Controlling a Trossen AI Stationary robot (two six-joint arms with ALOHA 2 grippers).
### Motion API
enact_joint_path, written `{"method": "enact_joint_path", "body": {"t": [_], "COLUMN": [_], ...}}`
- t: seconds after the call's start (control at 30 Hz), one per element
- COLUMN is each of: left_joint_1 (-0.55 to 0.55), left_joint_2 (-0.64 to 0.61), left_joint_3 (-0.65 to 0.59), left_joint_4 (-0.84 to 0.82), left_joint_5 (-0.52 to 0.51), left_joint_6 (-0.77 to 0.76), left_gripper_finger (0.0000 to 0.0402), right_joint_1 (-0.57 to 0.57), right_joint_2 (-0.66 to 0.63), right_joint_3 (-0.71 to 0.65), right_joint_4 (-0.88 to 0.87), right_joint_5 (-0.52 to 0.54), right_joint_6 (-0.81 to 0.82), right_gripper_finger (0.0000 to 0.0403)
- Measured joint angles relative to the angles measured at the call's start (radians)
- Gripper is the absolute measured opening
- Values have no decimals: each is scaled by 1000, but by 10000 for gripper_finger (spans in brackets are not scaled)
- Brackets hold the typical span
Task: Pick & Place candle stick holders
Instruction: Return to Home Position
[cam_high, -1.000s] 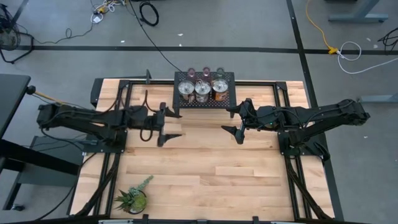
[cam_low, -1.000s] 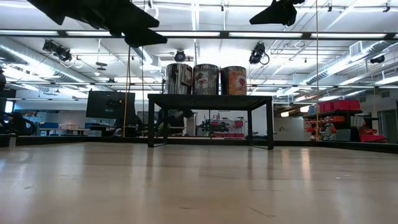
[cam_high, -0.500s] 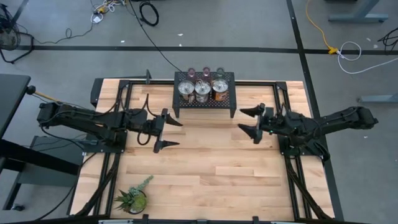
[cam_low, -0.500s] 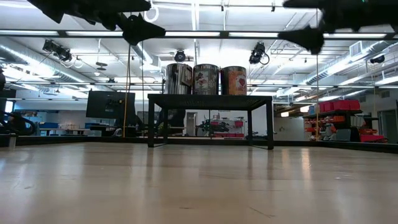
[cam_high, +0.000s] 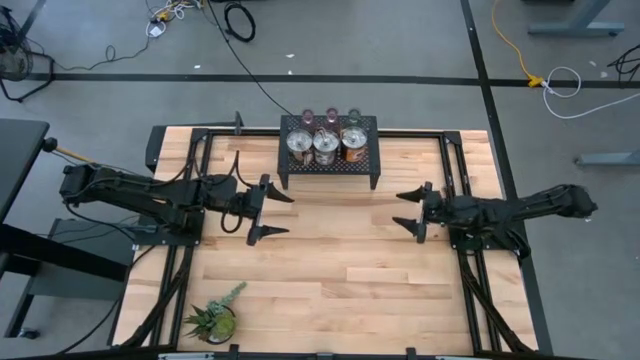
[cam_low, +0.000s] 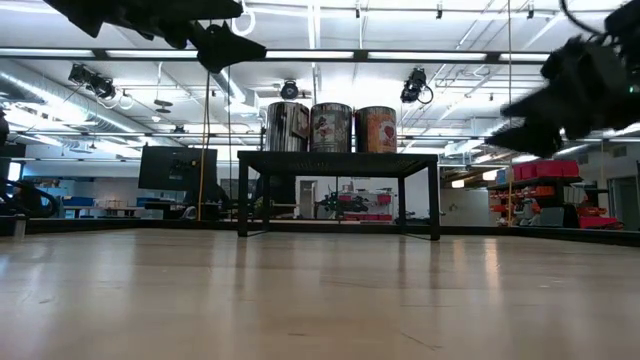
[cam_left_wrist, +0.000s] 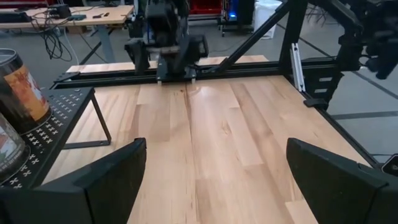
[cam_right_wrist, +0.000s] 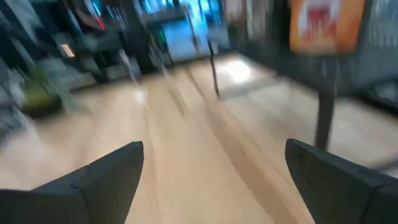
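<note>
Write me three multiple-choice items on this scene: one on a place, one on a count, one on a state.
1. Where on the table is the potted plant?
A. its middle
B. a corner on the left arm's side
C. a corner on the right arm's side

2. How many shiny metal holders stand on the black rack?
A. one
B. three
C. five

3. The left gripper is:
A. open and empty
B. shut on a holder
C. shut on the plant

Answers:
1 B, the high view shows it there.
2 B, the low view shows three in a row.
3 A, its fingers stand wide apart in the left wrist view, with nothing between them.
</note>
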Motion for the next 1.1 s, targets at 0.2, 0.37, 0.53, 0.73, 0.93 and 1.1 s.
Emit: {"method": "enact_joint_path", "body": {"t": [0.2, 0.37, 0.53, 0.73, 0.93, 1.1], "left_joint_1": [-2, -5, -6, -2, -2, -2], "left_joint_2": [-13, -96, -273, -492, -648, -722], "left_joint_3": [0, -10, -65, -180, -326, -453], "left_joint_4": [-14, -23, -14, -16, -13, -18], "left_joint_5": [-8, -21, -20, -19, -19, -19], "left_joint_6": [0, 0, 0, 0, 0, 0], "left_gripper_finger": [385, 385, 385, 385, 385, 385], "right_joint_1": [0, 0, 0, 0, 0, 0], "right_joint_2": [-173, -313, -291, -290, -290, -289], "right_joint_3": [0, 0, 2, 0, 0, 0], "right_joint_4": [29, 37, 134, 123, 120, 54], "right_joint_5": [-30, -28, -29, -29, -29, -63], "right_joint_6": [-3, -3, -3, -4, -10, -141], "right_gripper_finger": [389, 389, 389, 389, 389, 389]}}
